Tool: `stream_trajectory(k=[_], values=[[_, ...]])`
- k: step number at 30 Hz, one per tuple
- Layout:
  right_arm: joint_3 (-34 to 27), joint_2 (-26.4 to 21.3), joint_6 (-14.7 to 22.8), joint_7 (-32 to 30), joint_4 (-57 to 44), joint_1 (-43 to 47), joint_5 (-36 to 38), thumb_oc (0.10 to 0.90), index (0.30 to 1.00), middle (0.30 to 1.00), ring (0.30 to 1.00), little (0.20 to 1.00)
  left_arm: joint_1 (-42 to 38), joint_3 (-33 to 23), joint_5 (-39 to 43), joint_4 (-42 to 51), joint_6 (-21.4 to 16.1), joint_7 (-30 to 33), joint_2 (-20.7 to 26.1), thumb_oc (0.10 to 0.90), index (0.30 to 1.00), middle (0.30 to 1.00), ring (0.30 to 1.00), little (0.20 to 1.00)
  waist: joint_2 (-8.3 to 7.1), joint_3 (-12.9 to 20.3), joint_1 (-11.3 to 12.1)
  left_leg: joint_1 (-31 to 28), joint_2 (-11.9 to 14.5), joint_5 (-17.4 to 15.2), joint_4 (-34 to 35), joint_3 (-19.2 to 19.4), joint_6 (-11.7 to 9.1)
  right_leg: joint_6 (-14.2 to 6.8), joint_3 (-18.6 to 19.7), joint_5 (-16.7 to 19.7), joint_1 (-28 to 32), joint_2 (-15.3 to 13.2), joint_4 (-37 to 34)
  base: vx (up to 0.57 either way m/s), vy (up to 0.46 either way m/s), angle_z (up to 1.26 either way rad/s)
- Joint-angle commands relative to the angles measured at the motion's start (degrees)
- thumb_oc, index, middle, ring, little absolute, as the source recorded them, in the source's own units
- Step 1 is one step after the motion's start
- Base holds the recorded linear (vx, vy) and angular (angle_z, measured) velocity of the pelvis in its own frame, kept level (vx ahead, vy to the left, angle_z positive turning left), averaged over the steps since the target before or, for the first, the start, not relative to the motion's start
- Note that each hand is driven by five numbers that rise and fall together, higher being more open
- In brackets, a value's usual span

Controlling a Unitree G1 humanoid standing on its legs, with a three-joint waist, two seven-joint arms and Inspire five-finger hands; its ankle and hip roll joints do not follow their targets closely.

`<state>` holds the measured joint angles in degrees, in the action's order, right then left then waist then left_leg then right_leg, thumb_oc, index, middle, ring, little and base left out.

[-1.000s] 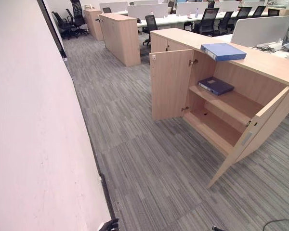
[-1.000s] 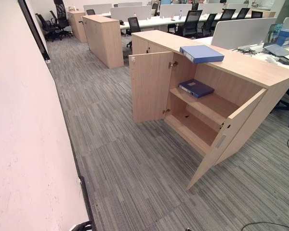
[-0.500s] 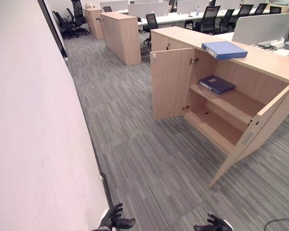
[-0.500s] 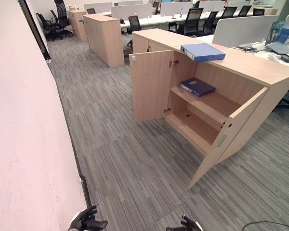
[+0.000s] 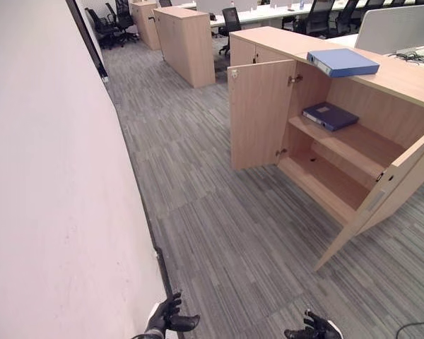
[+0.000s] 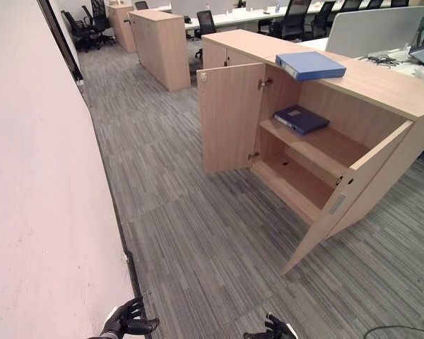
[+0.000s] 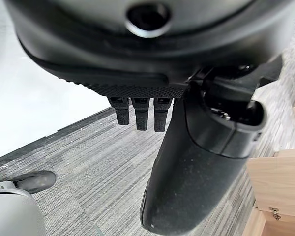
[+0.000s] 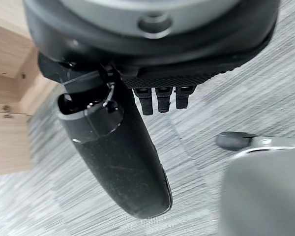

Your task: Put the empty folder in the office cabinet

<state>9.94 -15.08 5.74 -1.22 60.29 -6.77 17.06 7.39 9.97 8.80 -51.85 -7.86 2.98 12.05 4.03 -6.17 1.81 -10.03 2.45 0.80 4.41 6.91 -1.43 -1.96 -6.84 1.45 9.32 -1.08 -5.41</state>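
Both hands have stayed low at the near edge since half a second ago, while the head camera has tipped down and nearer. Left hand [image 5: 167, 319] and right hand [image 5: 312, 329] hang empty over the carpet [image 5: 219, 233], fingers relaxed as far as the wrist views show. One blue folder [image 5: 342, 62] lies on the cabinet [image 5: 389, 81] worktop; a darker folder [image 5: 330, 116] rests on its upper shelf, doors open.

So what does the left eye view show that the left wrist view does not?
Left eye view: the blue folder on the cabinet top, a darker folder on its upper shelf, the open right hand. Left wrist view: the left hand from close, thumb and straight fingers, holding nothing. Shared: the left hand, grey carpet, part of the cabinet.
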Motion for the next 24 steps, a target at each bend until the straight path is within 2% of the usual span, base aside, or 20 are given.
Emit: stream_trajectory(k=[1,4,5,6,8,10,11,14,15,16,17,21,23,24], values=[[0.1,-1.6,2.0,0.3,-0.5,3.5,1.8,0.800,0.900,0.900,0.900,0.900,-6.0,0.2,1.8,-1.5,-3.1,0.1,2.0,0.800,0.900,0.900,0.900,0.900,-3.60,-1.1,0.7,0.9,3.0,-0.7,0.6,-0.6,-4.3,-4.7,-0.2,-4.6,1.1,-4.2,0.9,0.05,-0.084,0.00],[0.2,-1.9,2.1,0.5,-0.7,3.9,1.9,0.800,0.900,0.900,0.900,0.900,-6.1,-0.1,2.3,-1.7,-3.1,0.1,2.2,0.800,0.900,0.900,0.900,0.900,-3.68,-1.9,0.9,1.4,4.5,-0.7,-1.8,-0.3,-5.1,-4.0,0.1,-5.4,1.1,-3.2,1.5,0.04,-0.144,-0.03],[0.1,-2.1,2.3,0.5,-0.8,4.3,2.4,0.800,0.900,0.900,0.900,0.900,-6.5,0.0,3.1,-1.1,-3.1,0.1,2.4,0.800,0.900,0.900,0.900,0.900,-3.87,-3.0,1.0,3.8,5.5,-0.9,-5.5,-0.8,-5.6,-3.4,0.1,-6.0,0.5,-2.6,2.7,-0.03,-0.079,-0.04],[0.1,-2.1,2.3,0.5,-0.8,4.3,2.4,0.800,0.900,0.900,0.900,0.900,-6.5,0.0,3.1,-1.1,-3.1,0.1,2.4,0.800,0.900,0.900,0.900,0.900,-3.87,-3.0,0.9,4.0,5.5,-1.0,-5.7,-0.8,-5.6,-3.4,0.0,-6.0,0.4,-2.6,2.7,-0.04,-0.135,0.01],[-0.1,-2.8,2.6,0.6,-1.6,4.5,2.9,0.800,0.900,0.900,0.900,0.900,-6.8,0.3,3.7,0.8,-3.2,0.0,3.0,0.800,0.900,0.900,0.900,0.900,-4.56,-4.4,1.0,8.3,6.4,-1.8,-13.5,-1.3,-6.5,-2.3,0.3,-7.0,0.2,-2.2,4.2,-0.01,-0.142,0.08],[-0.4,-3.3,2.5,0.5,-1.7,5.0,3.1,0.800,0.900,0.900,0.900,0.900,-6.9,0.3,4.1,1.5,-3.3,-0.1,3.0,0.800,0.900,0.900,0.900,0.900,-4.97,-5.6,1.3,11.9,7.1,0.5,-20.5,-1.7,-6.5,-1.4,0.1,-7.8,1.1,-1.9,4.9,0.05,-0.135,0.11],[-0.6,-3.4,2.5,0.5,-1.6,4.9,3.3,0.800,0.900,0.900,0.900,0.900,-6.9,0.3,4.4,1.6,-3.4,-0.1,3.0,0.800,0.900,0.900,0.900,0.900,-4.95,-5.8,1.3,13.2,7.6,1.5,-21.9,-1.8,-6.3,-1.1,-0.1,-8.2,1.5,-1.8,5.1,0.13,-0.071,0.02],[-0.6,-3.9,2.2,0.3,-1.8,5.7,3.4,0.800,0.900,0.900,0.900,0.900,-7.0,0.7,4.3,2.3,-3.3,-0.3,3.4,0.800,0.900,0.900,0.900,0.900,-5.59,-6.2,3.1,18.9,7.9,3.7,-17.6,-0.9,-5.0,-0.9,0.7,-10.5,3.0,-1.4,6.4,0.24,-0.020,0.01],[-0.6,-3.9,2.2,0.3,-1.8,5.7,3.4,0.800,0.900,0.900,0.900,0.900,-7.0,0.7,4.3,2.3,-3.3,-0.3,3.5,0.800,0.900,0.900,0.900,0.900,-5.71,-6.3,3.1,18.9,7.8,3.7,-17.7,-0.8,-5.0,-1.0,0.7,-10.7,3.1,-1.5,6.5,0.24,0.011,-0.01],[-0.3,-3.9,2.1,0.1,-2.0,6.2,3.5,0.800,0.900,0.900,0.900,0.900,-7.1,0.8,4.0,2.5,-3.1,-0.3,3.8,0.800,0.900,0.900,0.900,0.900,-5.37,-6.7,4.3,20.8,7.6,6.2,-14.5,-1.9,-5.2,-0.7,1.7,-12.4,3.7,-0.4,8.2,0.22,0.014,-0.08],[-0.1,-3.9,2.1,-0.1,-2.0,6.6,3.6,0.800,0.900,0.900,0.900,0.900,-7.4,0.9,4.1,2.5,-3.1,-0.1,3.9,0.800,0.900,0.900,0.900,0.900,-5.15,-7.0,4.9,22.2,7.6,6.8,-12.6,-2.6,-5.3,-0.6,2.4,-13.1,4.1,0.3,8.8,0.31,0.024,-0.11],[0.2,-3.3,2.3,-0.7,-1.0,7.7,4.9,0.800,0.900,0.900,0.900,0.900,-8.5,0.6,4.1,2.4,-3.0,0.6,4.6,0.800,0.900,0.900,0.900,0.900,-5.24,-8.0,6.6,25.8,7.0,7.3,-5.4,-3.5,-5.1,0.0,5.2,-17.0,6.5,2.1,11.0,0.29,0.043,-0.14],[0.2,-3.0,2.2,-0.7,-0.8,7.7,4.9,0.800,0.900,0.900,0.900,0.900,-8.4,0.4,4.0,2.4,-3.0,0.5,4.8,0.800,0.900,0.900,0.900,0.900,-5.59,-7.9,7.0,26.2,6.9,7.5,-4.1,-3.1,-5.0,-0.1,6.0,-17.9,7.6,2.0,10.8,0.30,0.084,-0.49],[0.2,-2.8,2.3,-0.8,-0.7,7.8,5.0,0.800,0.900,0.900,0.900,0.900,-8.1,0.0,3.7,2.3,-3.0,0.5,5.3,0.800,0.900,0.900,0.900,0.900,-5.71,-7.4,7.8,27.7,7.4,8.1,-2.5,-2.6,-4.9,-0.1,7.9,-19.3,9.7,2.5,10.5,0.36,0.125,-0.54]])
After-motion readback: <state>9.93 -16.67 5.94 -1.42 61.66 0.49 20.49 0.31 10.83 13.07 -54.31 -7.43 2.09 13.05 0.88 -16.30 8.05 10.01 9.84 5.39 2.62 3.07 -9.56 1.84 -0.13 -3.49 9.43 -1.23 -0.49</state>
